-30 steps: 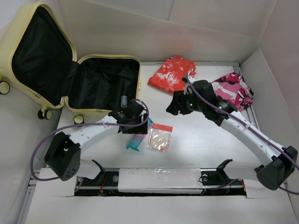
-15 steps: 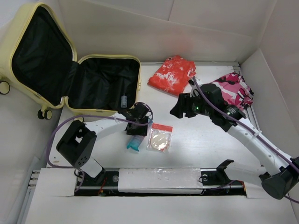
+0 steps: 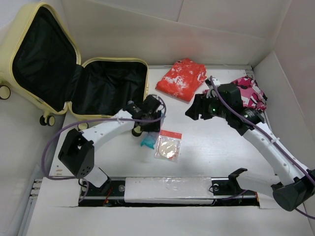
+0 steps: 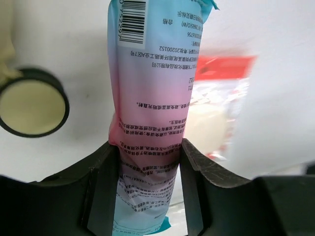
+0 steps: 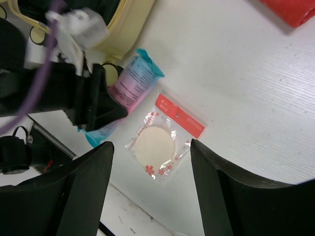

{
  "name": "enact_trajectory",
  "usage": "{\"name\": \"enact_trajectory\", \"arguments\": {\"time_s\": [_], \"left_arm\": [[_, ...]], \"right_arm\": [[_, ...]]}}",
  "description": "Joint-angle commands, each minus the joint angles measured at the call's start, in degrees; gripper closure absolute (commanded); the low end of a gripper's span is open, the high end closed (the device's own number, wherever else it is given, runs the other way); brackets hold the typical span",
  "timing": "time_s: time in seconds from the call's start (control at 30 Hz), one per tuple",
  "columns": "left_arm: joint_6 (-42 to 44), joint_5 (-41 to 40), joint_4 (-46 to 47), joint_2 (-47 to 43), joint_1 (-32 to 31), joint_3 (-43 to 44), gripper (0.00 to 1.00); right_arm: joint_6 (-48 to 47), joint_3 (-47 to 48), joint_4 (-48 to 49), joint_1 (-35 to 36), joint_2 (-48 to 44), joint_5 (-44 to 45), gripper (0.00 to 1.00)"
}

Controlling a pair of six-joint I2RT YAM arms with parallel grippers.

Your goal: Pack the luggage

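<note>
Over the last second the left gripper (image 4: 149, 153) has been closed on the pink-and-teal tube (image 4: 152, 88) and narrowed from a wide stance. In the left wrist view both fingers (image 4: 101, 187) are now pressed against the tube's sides, so the tube is taken as gripped. Whether it has been raised off the desk cannot be told.

The right gripper (image 5: 150, 147) has been drawn back toward the desk's right edge, near the pink garment (image 3: 248, 93). Its jaws are seen spread with nothing between them.

The luggage (image 3: 114, 60) lies open at the far left corner of the desk, with its lid leaning out past the left edge. A small clear bottle lies inside its black lining. 1 caster wheel (image 4: 32, 102) shows just beside the tube.

With the grip made, the next item is judged ready to be carried into the shell. The sachet (image 3: 169, 146), the red garment (image 3: 181, 78) and the pink garment remain to be packed.
</note>
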Motion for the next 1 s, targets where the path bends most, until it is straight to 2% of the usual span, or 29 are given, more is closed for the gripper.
{"name": "enact_trajectory", "arguments": {"time_s": [0.0,0.1,0.27,0.3,0.43,0.6,0.7,0.77,0.83,0.87,0.97], "left_arm": [[0.11,0.47,-3.34,-6.29,0.33,12.36,0.86],[1.69,-1.01,-4.57,-5.42,5.51,19.38,0.80],[6.87,-7.61,-6.42,3.61,18.14,28.54,0.77],[8.36,-7.61,-5.64,5.12,20.09,31.17,0.73],[9.78,-8.14,-3.26,12.85,28.62,35.22,0.63],[9.78,-6.30,-2.73,23.30,37.32,37.43,0.63],[9.78,-6.91,-2.73,25.78,38.47,38.05,0.60],[9.78,-6.91,-2.73,26.93,38.48,39.45,0.53],[9.78,-6.21,-2.73,25.45,38.48,39.45,0.42],[9.78,-5.51,-1.77,24.31,38.48,39.45,0.32],[10.39,-3.13,0.44,18.00,37.52,36.47,0.23]], "right_arm": [[-2.56,3.46,-0.56,-1.22,-1.34,-2.16,0.30],[-3.26,3.46,-0.56,-2.45,-0.29,-2.87,0.30],[-3.88,2.85,-0.56,-2.98,0.23,-4.37,0.30],[-4.57,2.84,-0.56,-2.98,0.24,-4.37,0.30],[-5.10,2.84,-2.84,-2.98,0.24,-4.37,0.30],[-4.59,0.48,-4.51,-3.50,-3.62,-2.43,0.30],[-4.06,-1.11,-5.04,-4.03,-5.29,-1.38,0.30],[-4.05,-1.90,-5.66,-4.04,-6.44,-0.85,0.30],[-4.05,-2.43,-6.19,-4.65,-7.23,-0.85,0.30],[-4.05,-2.43,-6.19,-5.26,-7.75,-0.85,0.30],[-3.53,-2.43,-6.71,-5.79,-7.76,-0.85,0.30]]}}
